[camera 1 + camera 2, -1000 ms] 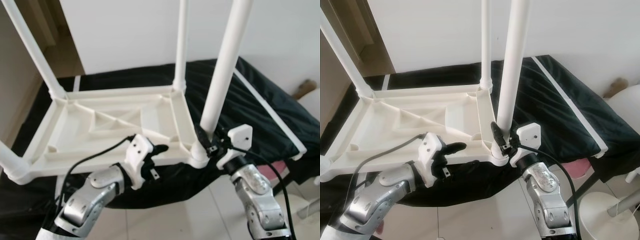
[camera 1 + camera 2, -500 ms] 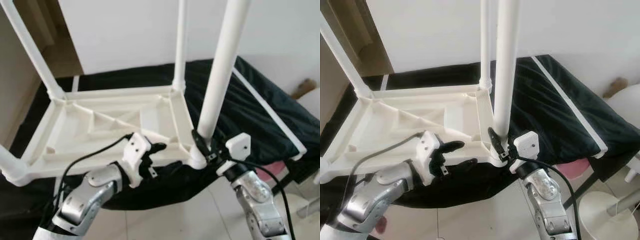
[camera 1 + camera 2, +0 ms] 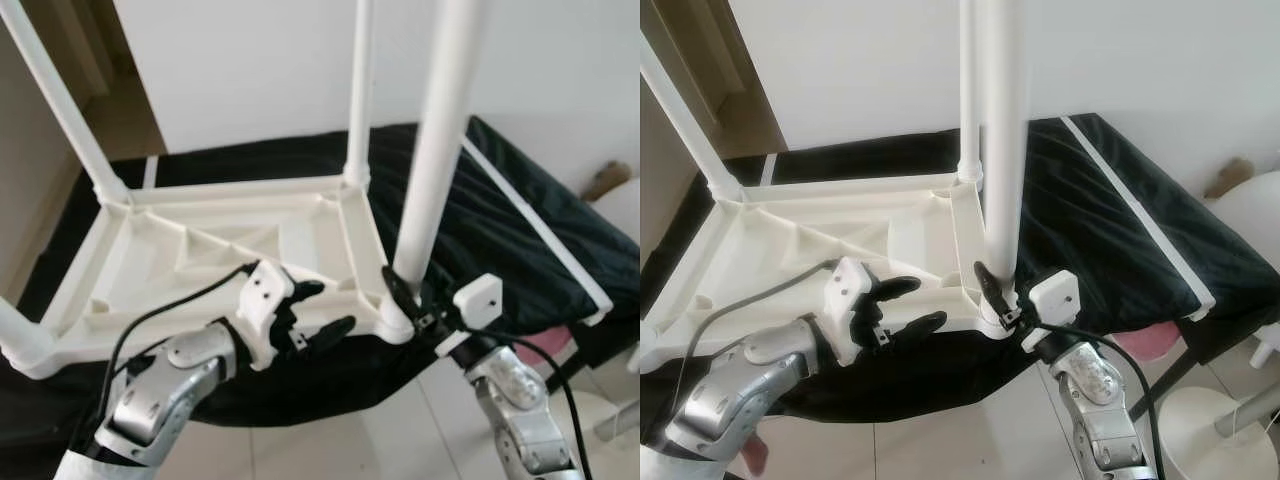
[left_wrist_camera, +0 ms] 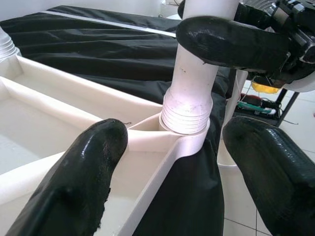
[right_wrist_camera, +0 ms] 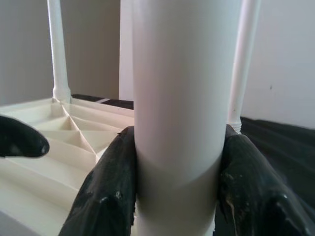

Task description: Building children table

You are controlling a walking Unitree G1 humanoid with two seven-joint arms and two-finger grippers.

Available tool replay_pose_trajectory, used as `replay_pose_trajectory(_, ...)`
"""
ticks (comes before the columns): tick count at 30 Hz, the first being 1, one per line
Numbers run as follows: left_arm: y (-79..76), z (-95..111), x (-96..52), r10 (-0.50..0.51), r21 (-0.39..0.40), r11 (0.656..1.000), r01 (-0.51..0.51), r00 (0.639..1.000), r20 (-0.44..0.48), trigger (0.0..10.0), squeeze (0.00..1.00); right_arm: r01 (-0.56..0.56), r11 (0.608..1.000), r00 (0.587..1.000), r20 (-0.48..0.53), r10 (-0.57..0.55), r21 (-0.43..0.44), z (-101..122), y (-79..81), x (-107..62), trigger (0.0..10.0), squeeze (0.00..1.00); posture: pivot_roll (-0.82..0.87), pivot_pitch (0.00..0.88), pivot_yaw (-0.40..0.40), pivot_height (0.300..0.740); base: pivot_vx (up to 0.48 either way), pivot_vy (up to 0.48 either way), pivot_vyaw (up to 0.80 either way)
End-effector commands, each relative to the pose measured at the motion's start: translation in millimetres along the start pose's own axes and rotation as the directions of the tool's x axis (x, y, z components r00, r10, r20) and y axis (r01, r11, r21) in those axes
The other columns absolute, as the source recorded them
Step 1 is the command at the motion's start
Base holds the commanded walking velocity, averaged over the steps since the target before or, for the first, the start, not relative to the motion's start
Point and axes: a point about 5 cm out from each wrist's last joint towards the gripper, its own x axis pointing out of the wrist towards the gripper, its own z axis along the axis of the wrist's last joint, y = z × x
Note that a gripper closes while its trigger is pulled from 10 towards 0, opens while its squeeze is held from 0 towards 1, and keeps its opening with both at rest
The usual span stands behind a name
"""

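Observation:
The white plastic children's table (image 3: 200, 250) lies upside down on a black-covered surface, legs pointing up. My right gripper (image 3: 405, 295) is shut on the near right leg (image 3: 435, 150) just above its threaded base (image 4: 187, 105), which sits in the corner socket. The right wrist view shows both fingers (image 5: 106, 191) pressed against the leg (image 5: 177, 98). My left gripper (image 3: 320, 308) is open at the table's front rim, a little left of that corner. Its fingers (image 4: 74, 182) stand wide apart on either side of the rim.
The black cloth (image 3: 520, 230) covers a low surface with white edge strips. A white round stool (image 3: 1250, 215) and a white stand base (image 3: 1200, 415) are at the right, with a pink object (image 3: 1140, 345) under the cloth's edge. Tiled floor lies below, a wall behind.
The near right leg has swung from leaning right to nearly upright, with my right gripper still shut on it. My left gripper has shifted slightly left along the front rim.

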Motion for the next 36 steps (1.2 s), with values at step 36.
replay_pose_trajectory(36,-4.4,4.7,4.5,-0.112,0.011,0.994,0.112,0.994,0.007,10.0,0.0,0.686,0.727,0.705,-0.279,-0.653,0.033,-46.5,-18.8,11.3,10.0,0.0,0.02,0.0,0.037,0.74,0.0,0.0,0.0)
